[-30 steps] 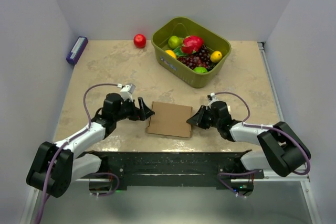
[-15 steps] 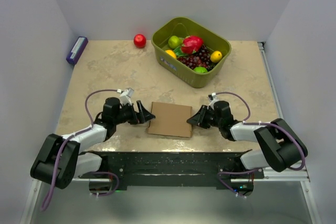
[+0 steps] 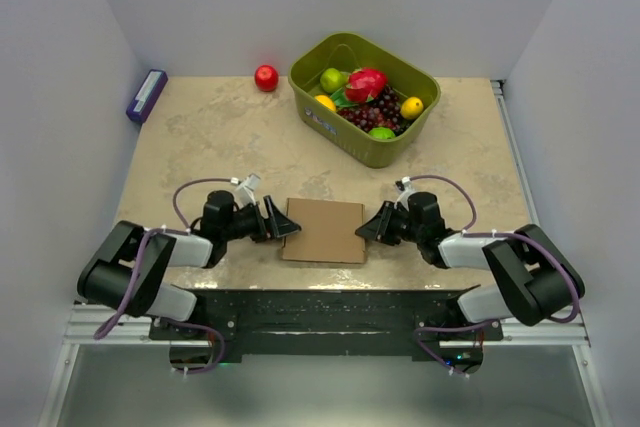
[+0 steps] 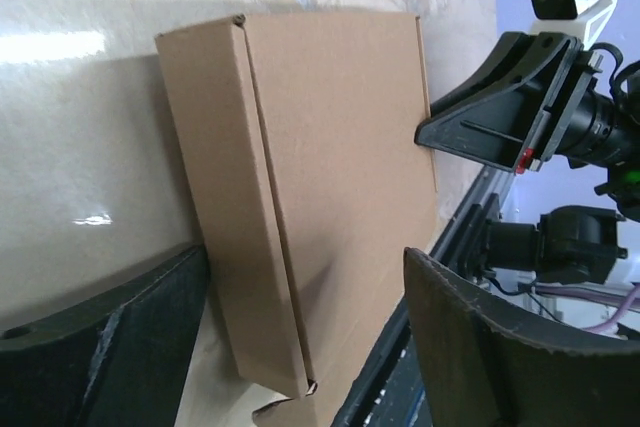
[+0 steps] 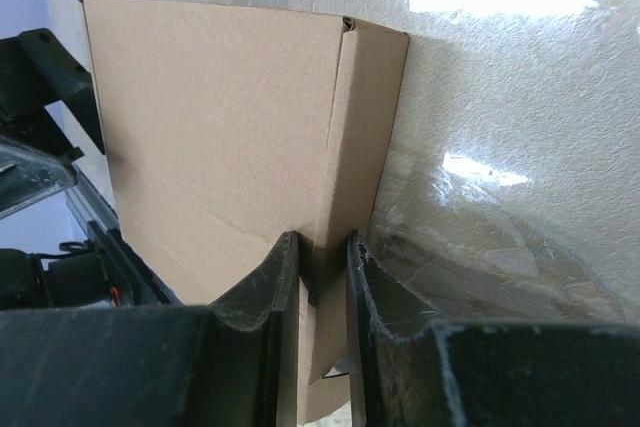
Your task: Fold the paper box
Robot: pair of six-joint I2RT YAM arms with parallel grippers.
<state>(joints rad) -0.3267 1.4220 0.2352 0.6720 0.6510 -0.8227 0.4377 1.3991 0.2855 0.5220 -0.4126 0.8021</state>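
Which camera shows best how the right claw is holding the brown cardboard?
The right wrist view: the right gripper is seen close up, pinching the paper box at its edge. The top view shows the gripper meeting the box's side, but small. The left wrist view sees it from across the box, the pinch hidden.

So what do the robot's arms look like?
Both have chunky black joints and white tube links. A thin purple cable runs along the left arm, another along the right arm. The left gripper and right gripper have black wedge-shaped fingers.
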